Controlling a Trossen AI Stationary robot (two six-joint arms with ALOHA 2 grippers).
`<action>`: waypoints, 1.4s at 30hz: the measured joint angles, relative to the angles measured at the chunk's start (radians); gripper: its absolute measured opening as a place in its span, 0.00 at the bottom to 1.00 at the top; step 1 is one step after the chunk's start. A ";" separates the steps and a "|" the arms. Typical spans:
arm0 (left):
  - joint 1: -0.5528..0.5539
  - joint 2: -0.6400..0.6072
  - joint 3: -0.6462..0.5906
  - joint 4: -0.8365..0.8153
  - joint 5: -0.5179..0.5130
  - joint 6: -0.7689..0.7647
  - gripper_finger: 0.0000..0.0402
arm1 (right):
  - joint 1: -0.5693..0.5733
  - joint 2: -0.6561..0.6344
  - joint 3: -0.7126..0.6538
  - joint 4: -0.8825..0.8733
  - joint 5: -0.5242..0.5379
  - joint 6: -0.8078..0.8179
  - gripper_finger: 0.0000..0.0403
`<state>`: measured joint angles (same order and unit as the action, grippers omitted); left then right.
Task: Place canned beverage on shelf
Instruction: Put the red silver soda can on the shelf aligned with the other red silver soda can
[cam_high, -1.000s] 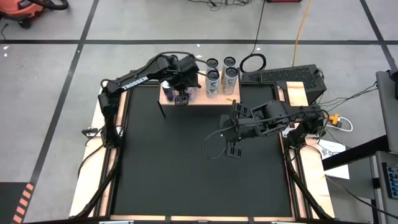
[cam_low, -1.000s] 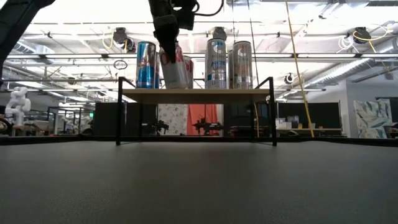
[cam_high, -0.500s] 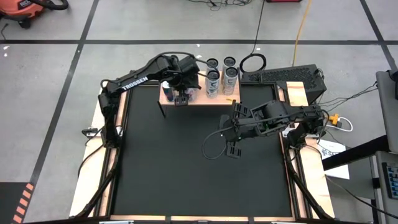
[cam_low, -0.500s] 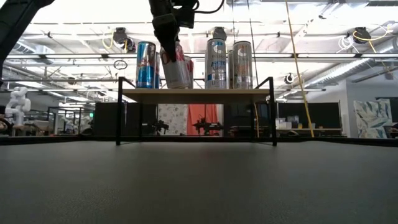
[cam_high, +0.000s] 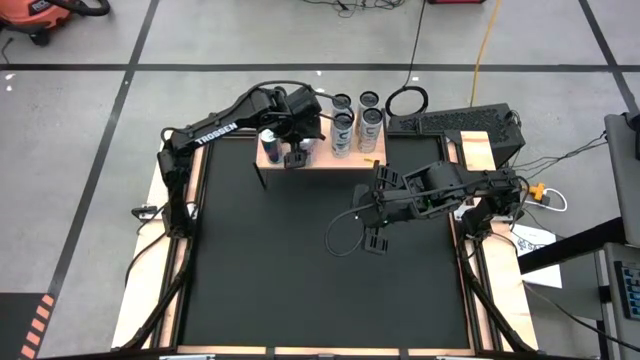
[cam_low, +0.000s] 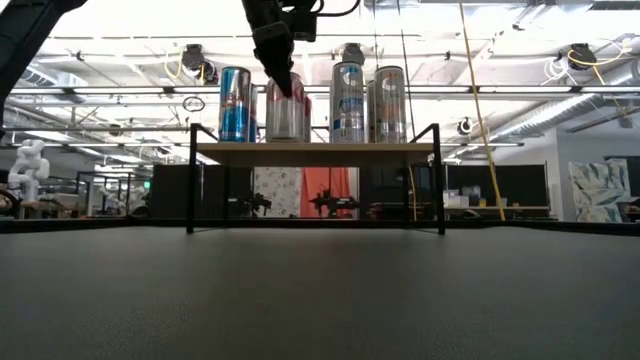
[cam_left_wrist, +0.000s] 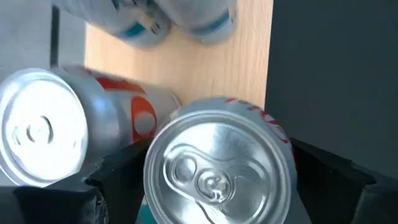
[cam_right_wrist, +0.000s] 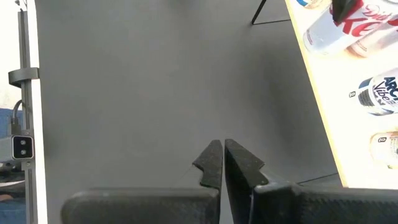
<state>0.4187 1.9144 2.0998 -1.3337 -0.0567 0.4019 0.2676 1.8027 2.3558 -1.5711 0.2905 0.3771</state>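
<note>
Item: shelf (cam_low: 315, 152), pale wood top on thin black legs, standing at the far edge of the black table mat (cam_high: 320, 260). Contents, low view: a blue-and-silver can (cam_low: 236, 104) at one end, a silver can with red print (cam_low: 285, 115) beside it, a second like can partly hidden just behind it, and taller silver cans with blue lettering (cam_low: 347, 102) further along the top. Item in hand: the silver can with red print (cam_left_wrist: 221, 168), upright on the wood near the front edge, its pull-tab lid facing the left wrist camera. Left gripper (cam_low: 283, 80): above this can's top, its dark fingers (cam_left_wrist: 115, 171) spread to either side of the can body with no gap showing on either side; the can appears to stand on its own, so the grip is judged released. Right gripper (cam_right_wrist: 221, 163): fingers pressed together, holding nothing, parked over the mat well apart from the shelf. Handling note: the step in hand looks like the let-go and retreat. It would go best with the fingers opened fully clear of the can wall, then a straight lift upward before any sideways travel, since the neighbouring can sits just beside it and a dragged finger could tip either one off the front edge.
</note>
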 joint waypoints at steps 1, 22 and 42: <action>0.000 0.000 0.000 0.010 0.000 0.000 0.87 | 0.000 0.000 0.000 0.000 0.000 0.000 0.00; -0.002 -0.027 0.000 0.044 -0.050 -0.002 0.87 | 0.000 0.000 0.000 0.000 -0.004 0.000 0.00; -0.061 -0.048 0.129 -0.051 -0.004 -0.011 0.87 | 0.000 0.000 0.000 0.000 -0.007 0.000 0.00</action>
<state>0.3576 1.8660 2.2292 -1.3851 -0.0608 0.3913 0.2680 1.8027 2.3558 -1.5710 0.2836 0.3771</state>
